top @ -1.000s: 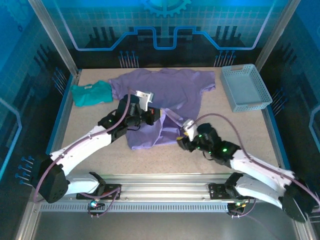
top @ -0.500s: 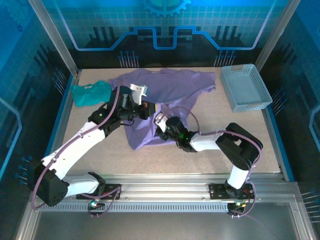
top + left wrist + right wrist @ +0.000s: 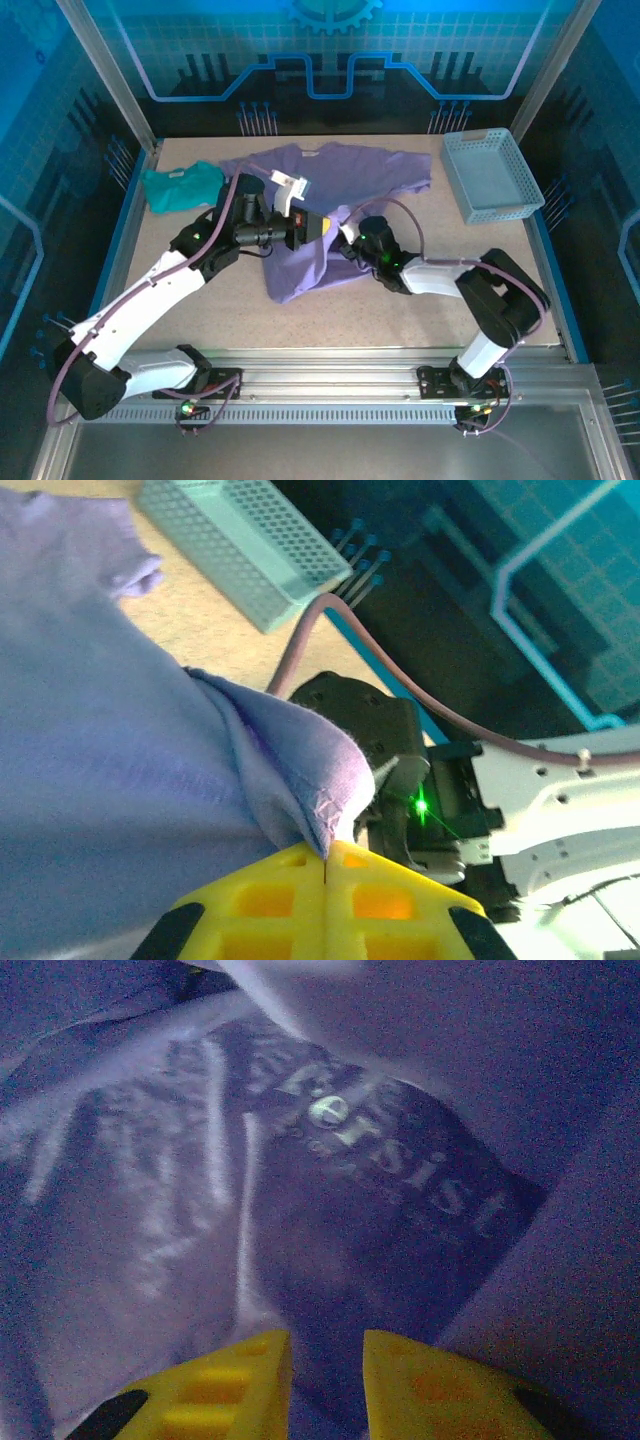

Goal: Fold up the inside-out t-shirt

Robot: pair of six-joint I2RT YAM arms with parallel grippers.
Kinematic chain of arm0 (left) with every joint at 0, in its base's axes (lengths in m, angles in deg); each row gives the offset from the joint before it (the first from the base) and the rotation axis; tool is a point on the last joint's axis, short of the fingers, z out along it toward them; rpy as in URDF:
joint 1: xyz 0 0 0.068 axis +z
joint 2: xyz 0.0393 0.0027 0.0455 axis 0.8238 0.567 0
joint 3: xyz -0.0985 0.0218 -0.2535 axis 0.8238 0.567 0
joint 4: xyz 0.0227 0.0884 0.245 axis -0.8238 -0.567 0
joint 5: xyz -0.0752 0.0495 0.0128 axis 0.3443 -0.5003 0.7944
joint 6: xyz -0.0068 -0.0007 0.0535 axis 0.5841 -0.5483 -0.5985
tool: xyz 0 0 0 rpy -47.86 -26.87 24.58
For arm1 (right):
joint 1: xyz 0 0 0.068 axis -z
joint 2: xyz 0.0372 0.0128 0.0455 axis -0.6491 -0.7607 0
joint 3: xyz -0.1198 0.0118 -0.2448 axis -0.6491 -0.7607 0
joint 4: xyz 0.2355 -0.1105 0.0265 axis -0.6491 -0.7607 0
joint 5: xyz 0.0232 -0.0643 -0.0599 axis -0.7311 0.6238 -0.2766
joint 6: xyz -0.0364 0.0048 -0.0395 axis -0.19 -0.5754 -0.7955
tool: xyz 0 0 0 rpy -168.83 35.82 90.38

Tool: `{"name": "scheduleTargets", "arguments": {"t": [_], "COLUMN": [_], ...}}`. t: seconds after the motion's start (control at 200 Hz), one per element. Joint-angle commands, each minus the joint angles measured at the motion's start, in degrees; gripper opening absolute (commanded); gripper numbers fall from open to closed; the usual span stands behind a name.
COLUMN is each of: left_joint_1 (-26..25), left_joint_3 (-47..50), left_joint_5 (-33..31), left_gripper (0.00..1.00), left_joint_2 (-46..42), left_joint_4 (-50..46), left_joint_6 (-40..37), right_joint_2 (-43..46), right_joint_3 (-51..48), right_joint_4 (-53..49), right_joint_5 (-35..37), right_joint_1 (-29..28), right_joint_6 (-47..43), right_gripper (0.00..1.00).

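At mid-table, the left tool pinches the inside-out t-shirt; the right tool, narrowly parted, points at its lettering.

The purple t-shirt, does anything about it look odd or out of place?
The purple t-shirt lies crumpled, not flat: the left hand pinches a raised fold, and the right hand sits open among its folds.

The t-shirt is lavender-purple with faint white lettering. The small shirt at the table's far-left corner is teal, and the basket at the far-right corner is pale blue with a fine grid of holes. The table is speckled beige, the left gripper and right gripper have yellow fingers, and the arms are white with black joints.
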State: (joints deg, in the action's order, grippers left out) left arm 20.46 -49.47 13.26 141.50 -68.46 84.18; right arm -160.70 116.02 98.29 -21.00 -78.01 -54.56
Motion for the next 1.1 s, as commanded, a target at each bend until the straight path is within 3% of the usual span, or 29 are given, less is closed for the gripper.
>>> {"name": "scheduleTargets", "arguments": {"t": [0.0,0.135,0.34,0.565,0.7,1.095], "left_joint_1": [-0.99,-0.94,-0.91,-0.98,-0.89,-0.87], "left_joint_3": [-2.67,-3.41,-3.92,-3.22,-2.95,-6.45], "left_joint_5": [2.36,-3.37,-6.40,-6.35,-6.59,-8.82], "left_gripper": [0.00,0.00,0.00,0.00,0.00,0.00], "left_joint_2": [-2.38,-2.59,-2.36,-3.83,-5.38,-7.71], "left_joint_4": [3.18,1.57,0.16,-0.14,-0.74,-0.97], "left_joint_6": [1.11,-0.90,-2.20,-2.80,-3.51,-4.77], "right_joint_2": [3.34,1.02,-4.25,-8.31,-10.39,-20.88], "right_joint_3": [-1.70,-0.92,5.22,12.54,16.53,34.61], "right_joint_4": [-1.15,-1.02,-3.20,-8.04,-10.68,-27.45], "right_joint_5": [-0.66,3.21,4.79,7.09,6.96,7.78], "right_joint_1": [-1.61,-7.14,-9.52,-6.26,-4.85,-3.17], "right_joint_6": [-3.93,-7.01,-6.12,-5.88,-10.81,-12.40], "right_gripper": [0.27,0.30,0.35,0.40,0.45,0.59]}}
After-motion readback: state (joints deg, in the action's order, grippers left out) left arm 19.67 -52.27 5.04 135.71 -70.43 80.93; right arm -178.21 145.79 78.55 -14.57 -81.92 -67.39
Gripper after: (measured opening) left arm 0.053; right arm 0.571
